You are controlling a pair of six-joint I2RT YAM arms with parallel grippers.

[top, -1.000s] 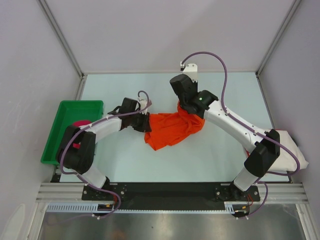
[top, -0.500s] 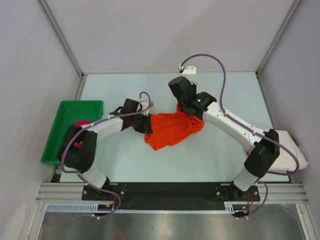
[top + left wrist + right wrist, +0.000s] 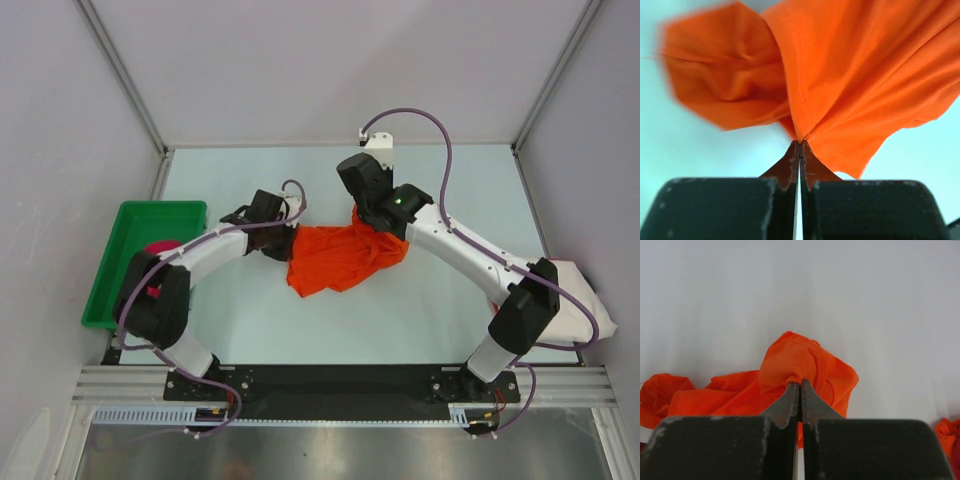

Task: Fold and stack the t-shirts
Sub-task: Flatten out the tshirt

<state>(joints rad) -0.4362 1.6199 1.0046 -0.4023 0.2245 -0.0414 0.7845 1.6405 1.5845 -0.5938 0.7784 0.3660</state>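
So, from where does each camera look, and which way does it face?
Top external: above and behind the arms, facing down on the table; both arms show.
Left wrist: on that arm, looks along the left hand, shut on the orange t-shirt.
Right wrist: on that arm, looks along the right hand, shut on the same shirt.
All share the orange t-shirt.

The orange t-shirt (image 3: 340,258) sags bunched (creased), pinched at two edges.

- The top view looks steeply down from high behind the near edge of the table (image 3: 330,170), showing all of it
- Each wrist view sits just behind its own jaws, facing along them, very close to the cloth
- All three share the orange t-shirt (image 3: 340,258)
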